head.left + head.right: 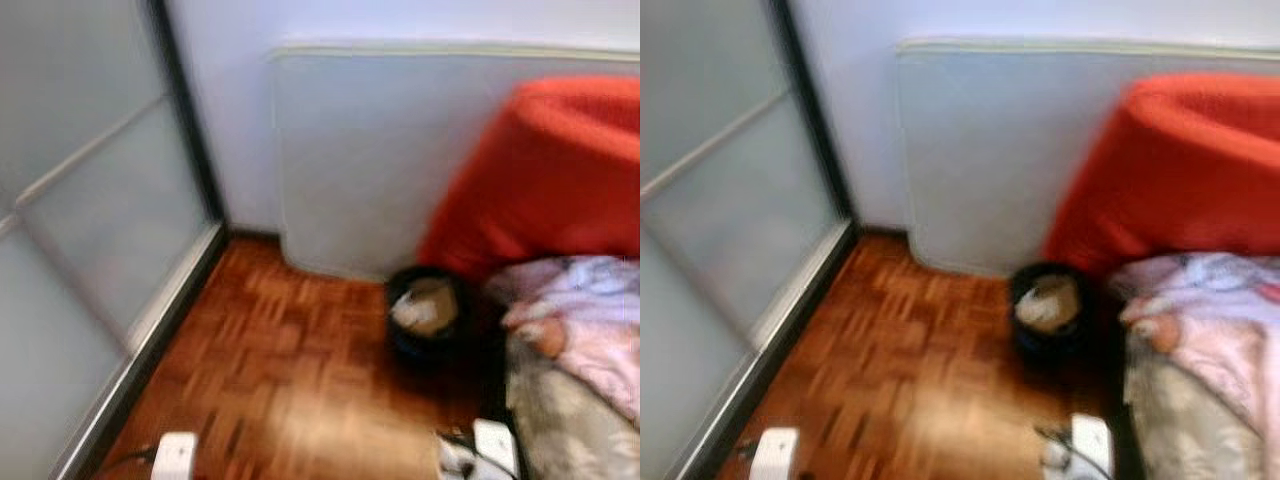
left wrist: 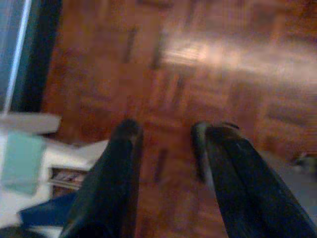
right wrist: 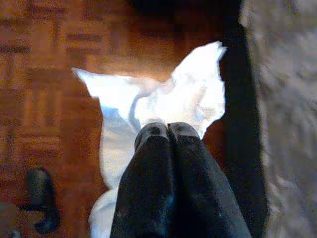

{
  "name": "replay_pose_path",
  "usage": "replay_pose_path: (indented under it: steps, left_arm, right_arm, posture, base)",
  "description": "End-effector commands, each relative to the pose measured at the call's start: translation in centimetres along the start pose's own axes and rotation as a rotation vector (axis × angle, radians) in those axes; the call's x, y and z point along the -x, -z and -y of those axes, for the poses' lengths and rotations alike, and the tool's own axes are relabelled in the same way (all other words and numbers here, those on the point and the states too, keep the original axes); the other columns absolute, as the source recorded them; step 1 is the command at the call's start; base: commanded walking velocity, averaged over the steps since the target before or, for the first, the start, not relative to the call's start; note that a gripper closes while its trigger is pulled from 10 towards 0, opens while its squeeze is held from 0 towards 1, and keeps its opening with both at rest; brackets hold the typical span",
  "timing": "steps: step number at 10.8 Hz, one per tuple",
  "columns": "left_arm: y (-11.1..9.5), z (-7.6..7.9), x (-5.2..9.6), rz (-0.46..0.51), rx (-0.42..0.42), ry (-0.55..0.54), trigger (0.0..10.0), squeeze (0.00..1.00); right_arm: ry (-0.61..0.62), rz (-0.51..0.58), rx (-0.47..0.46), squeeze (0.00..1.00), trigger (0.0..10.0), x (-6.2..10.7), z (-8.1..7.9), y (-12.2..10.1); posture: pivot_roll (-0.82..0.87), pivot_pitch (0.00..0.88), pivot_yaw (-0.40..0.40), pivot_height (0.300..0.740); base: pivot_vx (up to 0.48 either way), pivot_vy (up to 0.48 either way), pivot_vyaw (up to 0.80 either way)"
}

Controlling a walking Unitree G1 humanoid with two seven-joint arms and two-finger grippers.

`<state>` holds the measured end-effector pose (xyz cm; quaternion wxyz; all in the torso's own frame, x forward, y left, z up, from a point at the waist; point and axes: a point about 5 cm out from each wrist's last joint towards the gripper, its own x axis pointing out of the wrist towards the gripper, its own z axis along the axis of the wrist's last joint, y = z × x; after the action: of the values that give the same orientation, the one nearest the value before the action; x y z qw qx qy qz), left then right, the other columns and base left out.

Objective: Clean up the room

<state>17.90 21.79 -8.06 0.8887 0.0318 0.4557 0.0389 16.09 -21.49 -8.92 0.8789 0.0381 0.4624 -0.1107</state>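
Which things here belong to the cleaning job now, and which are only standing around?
For the job:
- white crumpled paper, pinched in the right gripper
- black bin on the floor, already holding rubbish
- left gripper, open and empty

Only around:
- red cover
- pink bedding
- sliding door

red blanket point(image 1: 555, 175), black bin point(image 1: 428, 312), white tissue point(image 3: 158, 106)

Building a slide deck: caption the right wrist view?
Right gripper shut on crumpled white tissue, above parquet floor.
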Motion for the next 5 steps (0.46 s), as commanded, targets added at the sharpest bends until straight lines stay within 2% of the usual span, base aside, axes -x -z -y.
replay_pose_path:
  steps: [1, 5]
  left_arm:
    - [0.30, -0.66, 0.10, -0.018, -0.020, -0.012, 10.0, 0.00]
    - [0.37, -0.75, 0.12, -0.020, -0.025, -0.012, 10.0, 0.00]
  right_arm:
    - [-0.009, 0.016, -0.011, 0.00, 10.0, -0.16, -0.55, -0.70]
    - [-0.015, 0.013, -0.005, 0.00, 10.0, -0.14, -0.60, -0.57]
  posture:
    - [0.02, 0.000, 0.021, 0.740]
    - [0.03, 0.000, 0.019, 0.740]
  base:
    - [0.292, 0.000, 0.00]
    - [0.299, 0.000, 0.00]
